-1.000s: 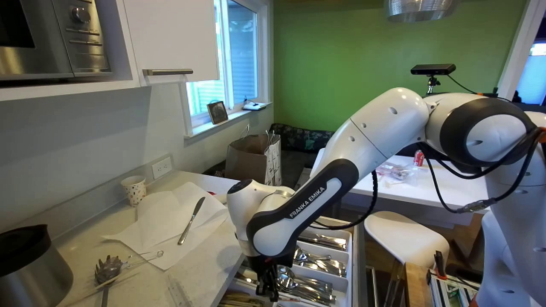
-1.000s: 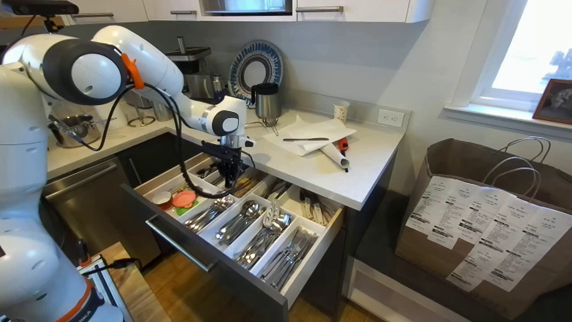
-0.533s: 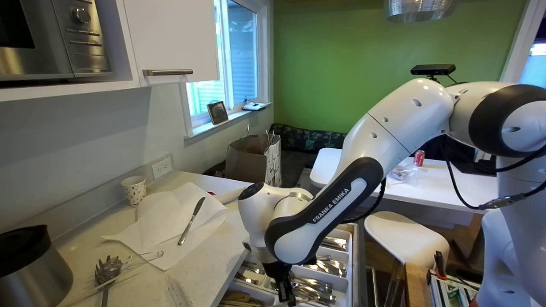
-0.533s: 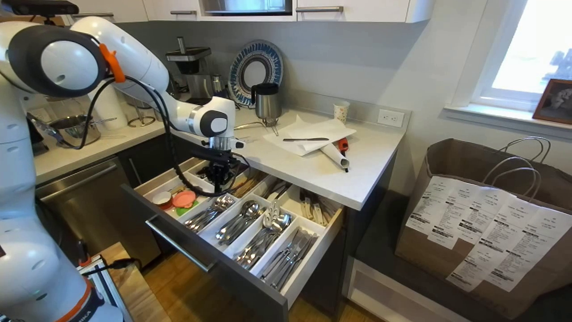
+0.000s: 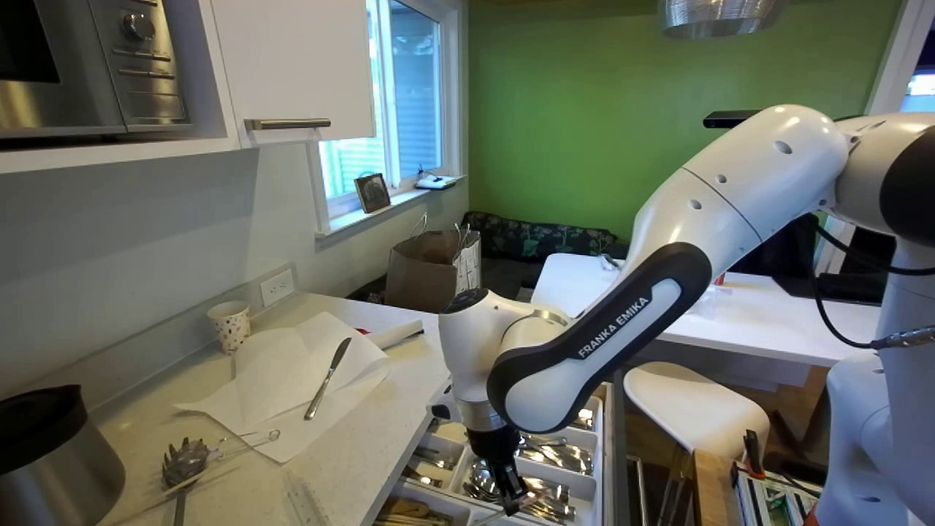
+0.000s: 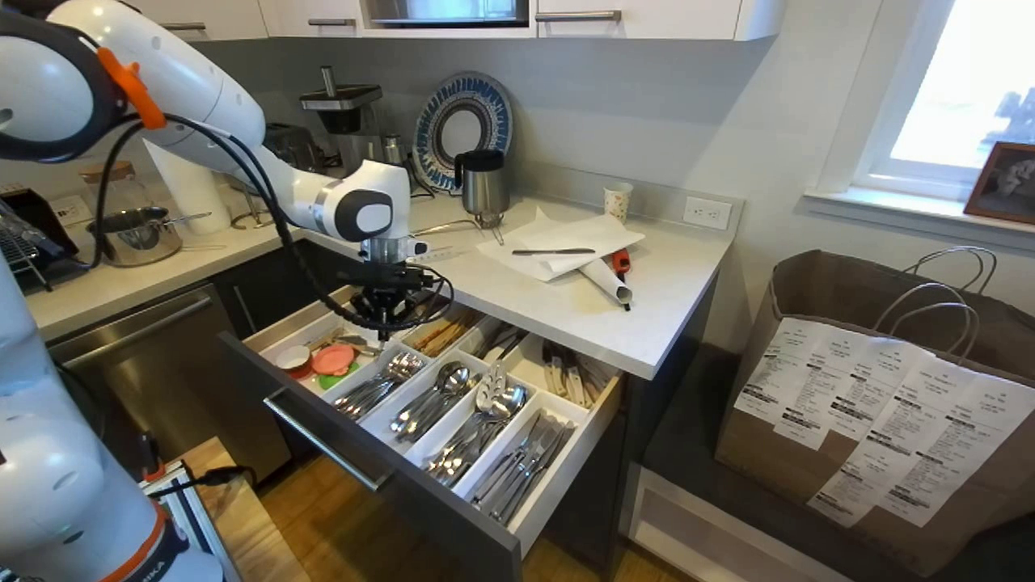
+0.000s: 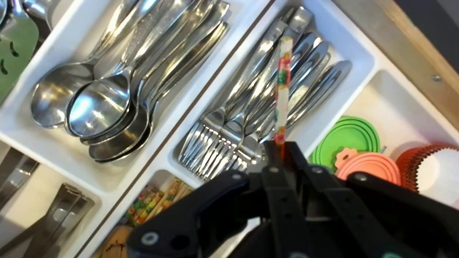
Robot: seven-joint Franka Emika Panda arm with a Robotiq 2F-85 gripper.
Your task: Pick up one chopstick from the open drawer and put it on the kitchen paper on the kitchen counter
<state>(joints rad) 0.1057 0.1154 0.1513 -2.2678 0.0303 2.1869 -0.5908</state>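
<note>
The gripper, over the drawer, is pinched narrow around one chopstick, which juts out ahead of it above the forks. In the wrist view, spoons and more chopsticks lie to its left, a green lid to its right. The paper is well apart from it, on the counter, with a knife on top.

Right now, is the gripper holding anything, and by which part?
A chopstick, clamped in the gripper partway along, with its floral-patterned end sticking out.
</note>
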